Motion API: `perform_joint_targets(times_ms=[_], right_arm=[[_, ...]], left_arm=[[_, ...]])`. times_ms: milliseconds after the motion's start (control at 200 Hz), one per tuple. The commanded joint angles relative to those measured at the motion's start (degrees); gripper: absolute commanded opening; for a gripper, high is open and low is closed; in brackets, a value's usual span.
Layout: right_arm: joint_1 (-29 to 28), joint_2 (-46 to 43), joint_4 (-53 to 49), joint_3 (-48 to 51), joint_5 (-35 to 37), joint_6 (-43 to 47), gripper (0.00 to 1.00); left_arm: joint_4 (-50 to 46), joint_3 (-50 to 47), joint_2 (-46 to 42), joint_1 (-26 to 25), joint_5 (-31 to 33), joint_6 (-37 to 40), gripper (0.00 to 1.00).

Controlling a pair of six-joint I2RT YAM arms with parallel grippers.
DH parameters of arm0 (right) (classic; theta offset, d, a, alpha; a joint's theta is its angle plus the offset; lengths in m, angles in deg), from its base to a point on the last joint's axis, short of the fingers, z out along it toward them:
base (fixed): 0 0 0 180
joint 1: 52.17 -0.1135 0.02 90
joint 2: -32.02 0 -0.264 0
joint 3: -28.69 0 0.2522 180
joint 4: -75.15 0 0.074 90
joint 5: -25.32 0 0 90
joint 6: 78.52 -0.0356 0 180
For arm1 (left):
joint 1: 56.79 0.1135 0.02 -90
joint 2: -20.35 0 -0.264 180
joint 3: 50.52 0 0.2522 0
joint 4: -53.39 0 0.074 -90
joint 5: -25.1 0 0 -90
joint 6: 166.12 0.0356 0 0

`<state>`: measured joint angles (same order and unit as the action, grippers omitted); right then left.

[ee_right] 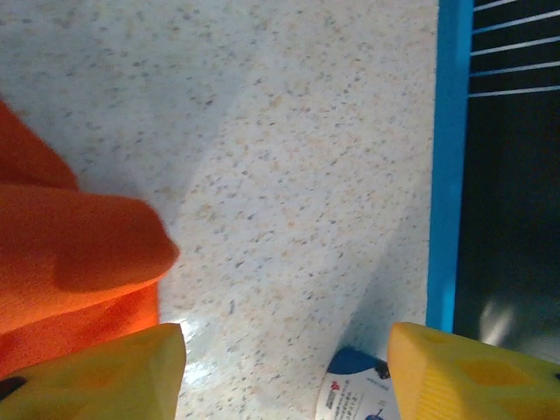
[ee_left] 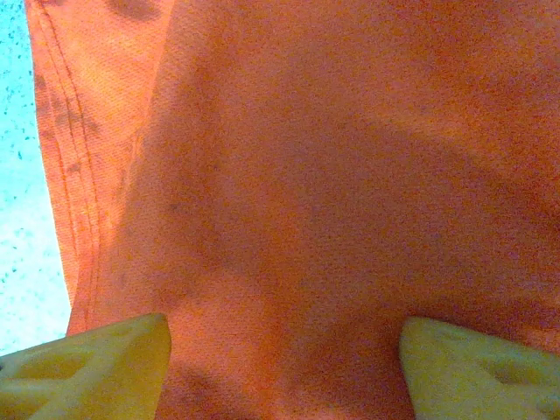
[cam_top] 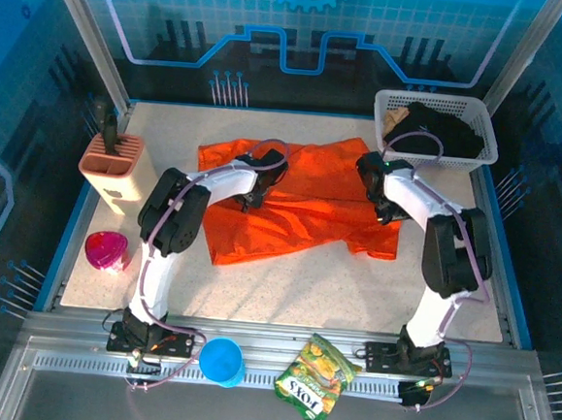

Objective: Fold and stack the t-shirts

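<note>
Orange t-shirt [cam_top: 310, 217] spread rumpled on speckled table [cam_top: 304, 290].

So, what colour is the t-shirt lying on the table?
The t-shirt is plain bright orange; the top external view shows it best.

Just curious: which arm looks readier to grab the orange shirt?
Left, probably: the left gripper is open with orange shirt filling its gap; the right gripper, also open, hangs over bare table.
</note>
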<state>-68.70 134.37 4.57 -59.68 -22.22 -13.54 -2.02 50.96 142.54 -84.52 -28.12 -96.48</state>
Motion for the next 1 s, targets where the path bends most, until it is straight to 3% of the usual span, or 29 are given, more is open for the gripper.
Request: perform_joint_targets(times_ms=[0, 150, 290, 470, 701, 991], right_arm=[[-0.6, -10.2, 2.2, 7.4, -13.6, -5.1, 0.64], [0.5, -16.6, 7.4, 17.6, -20.5, -9.0, 0.58], [1.3, -13.8, 11.6, 18.9, -22.1, -9.0, 0.28], [1.4, -7.0, 17.1, 15.9, -22.0, -8.4, 0.0], [0.0, 0.4, 18.3, 14.8, -23.7, -9.7, 0.0], [-6.0, -8.8, 11.4, 23.6, -20.8, -14.5, 0.0]], left_arm=[[-2.4, -1.3, -4.6, -1.6, -0.8, 1.5, 0.78], [-4.7, 1.3, -11.7, -4.9, -0.5, 2.8, 0.94], [-7.0, 3.2, -16.9, -7.0, -0.7, 3.0, 0.99], [-7.2, -1.2, -20.0, -7.3, -2.0, -0.1, 0.98], [-5.7, -9.4, -15.8, -7.2, -5.6, -7.9, 0.89], [-5.2, -15.5, -12.1, -7.3, -7.1, -13.3, 0.86]])
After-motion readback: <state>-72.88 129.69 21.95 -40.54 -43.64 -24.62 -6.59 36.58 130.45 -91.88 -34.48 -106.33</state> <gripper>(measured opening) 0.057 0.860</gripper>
